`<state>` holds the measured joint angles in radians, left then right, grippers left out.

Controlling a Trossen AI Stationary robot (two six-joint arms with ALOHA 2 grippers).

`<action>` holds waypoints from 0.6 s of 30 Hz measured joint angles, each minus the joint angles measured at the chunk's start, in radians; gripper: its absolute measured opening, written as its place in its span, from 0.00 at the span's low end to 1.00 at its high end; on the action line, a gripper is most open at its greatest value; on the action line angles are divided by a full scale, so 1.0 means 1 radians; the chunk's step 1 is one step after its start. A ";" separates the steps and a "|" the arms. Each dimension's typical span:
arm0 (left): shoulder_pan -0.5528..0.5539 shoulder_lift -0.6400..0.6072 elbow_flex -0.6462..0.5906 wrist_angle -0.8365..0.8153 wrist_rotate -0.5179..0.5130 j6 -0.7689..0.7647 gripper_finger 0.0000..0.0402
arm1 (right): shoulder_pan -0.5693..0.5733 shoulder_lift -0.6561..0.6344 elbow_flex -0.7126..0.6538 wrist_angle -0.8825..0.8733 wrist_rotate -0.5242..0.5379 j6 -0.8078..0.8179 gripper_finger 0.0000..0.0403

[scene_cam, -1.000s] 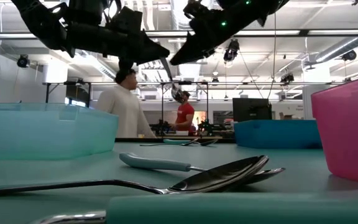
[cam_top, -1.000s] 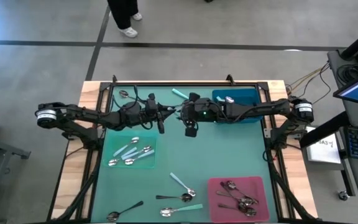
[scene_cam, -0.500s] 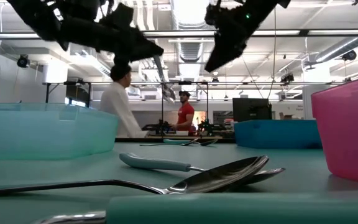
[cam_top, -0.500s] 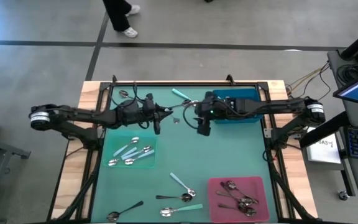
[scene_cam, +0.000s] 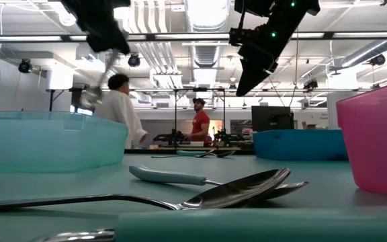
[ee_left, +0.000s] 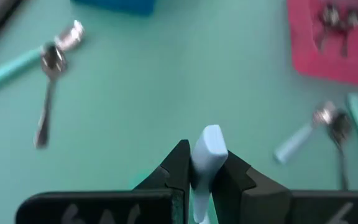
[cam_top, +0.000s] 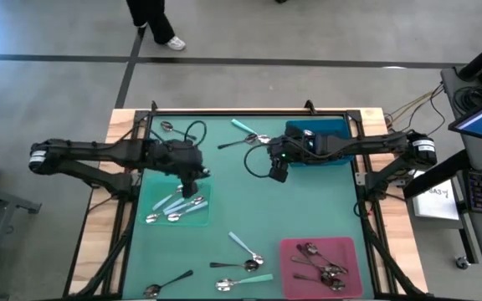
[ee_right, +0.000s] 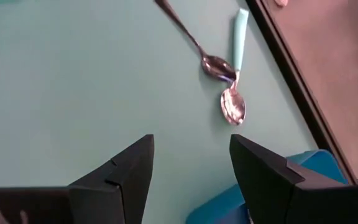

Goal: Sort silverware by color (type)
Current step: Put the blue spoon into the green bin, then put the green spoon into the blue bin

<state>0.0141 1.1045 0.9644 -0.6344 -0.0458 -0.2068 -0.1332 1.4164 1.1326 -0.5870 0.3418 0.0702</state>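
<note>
**A:** High view first. The left gripper [cam_top: 192,180] now hangs over the far edge of the pale blue tray [cam_top: 192,219], where a second ago it was at mid-bench, nose to nose with the right gripper [cam_top: 277,170].

**B:** Is it carrying anything?

**A:** Yes. The left wrist view shows its fingers [ee_left: 178,168] clamped tight on a pale blue spoon handle [ee_left: 205,152]. The low view shows the spoon [scene_cam: 94,94] hanging below that gripper, well clear of the bench [cam_top: 308,209].

**B:** And the right one?

**A:** It has pulled back towards the dark blue bin [cam_top: 329,132] at the far right. Its fingers have spread wide in the last second and are empty, with only bench surface between them.

**B:** So a handover?

**A:** My judgement, yes: the right arm passed the spoon across and let go. The colour matches the tray, which already holds several pale-handled spoons [cam_top: 172,209].

**B:** Remaining work?

**A:** A teal-handled spoon [cam_top: 245,128] and a dark spoon [cam_top: 234,143] lie at the far edge. More loose spoons [cam_top: 243,255] lie near the pink tray [cam_top: 295,251]. Sorting is partly done, and lowering and release come next.
</note>
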 joint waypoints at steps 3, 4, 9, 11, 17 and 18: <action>-0.045 -0.001 0.062 -0.173 -0.002 -0.072 0.05 | -0.005 0.001 -0.022 0.029 0.001 0.016 0.50; -0.055 -0.002 0.067 -0.225 -0.008 -0.103 0.05 | -0.007 0.001 -0.030 0.048 0.001 0.018 0.50; -0.073 0.008 0.015 -0.428 -0.034 -0.240 0.05 | -0.010 0.004 -0.061 0.085 -0.001 0.041 0.50; -0.073 0.011 -0.020 -0.425 -0.011 -0.267 0.05 | -0.012 0.006 -0.064 0.088 -0.001 0.042 0.50; -0.073 0.012 -0.084 -0.412 0.072 -0.317 0.26 | -0.012 0.006 -0.064 0.097 -0.004 0.068 0.50; -0.073 0.012 -0.086 -0.413 0.073 -0.319 0.30 | -0.012 0.006 -0.064 0.096 -0.005 0.068 0.50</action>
<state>-0.0593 1.1168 0.8787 -1.0473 0.0273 -0.5255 -0.1448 1.4227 1.0683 -0.4913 0.3368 0.1387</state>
